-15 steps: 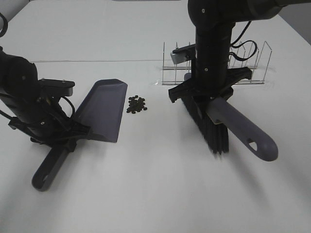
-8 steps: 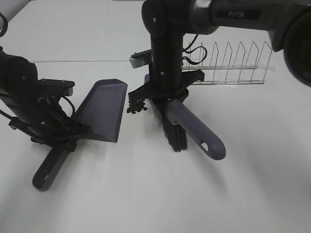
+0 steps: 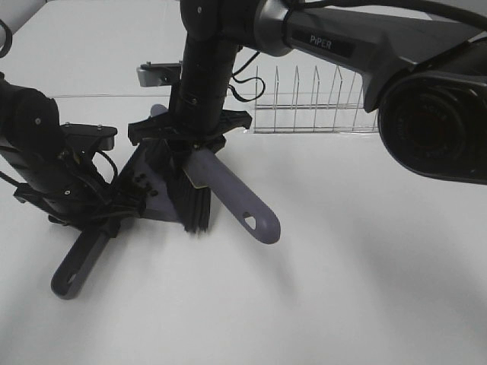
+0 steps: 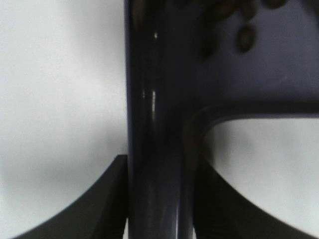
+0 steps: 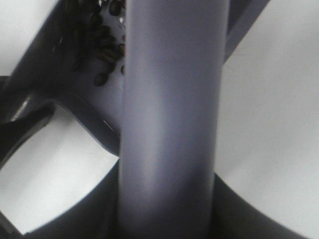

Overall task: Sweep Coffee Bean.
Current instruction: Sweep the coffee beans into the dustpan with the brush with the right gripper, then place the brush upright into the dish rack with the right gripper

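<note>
Coffee beans (image 3: 147, 185) lie loosely scattered on the floor of the grey dustpan (image 3: 78, 265), toward its handle end, as seen from my high camera. The left wrist view shows a few of them (image 4: 244, 37) just past where the handle joins the pan. The right wrist view shows a denser dark patch (image 5: 99, 45) on the pan beside the brush handle.

The brush (image 3: 237, 204) stands across the pan. Its black bristles (image 3: 195, 207) cover much of the pan's open side, and its grey handle slants out over the white table (image 3: 342, 289).

My right gripper (image 3: 189, 146) reaches across the middle, its fingers clamped on the brush handle. My left gripper (image 3: 104, 219) is closed tight around the dustpan's handle, with dark fingers (image 4: 102, 199) pressed against both sides. A wire rack (image 3: 316, 106) stands behind, well apart from the pan.
</note>
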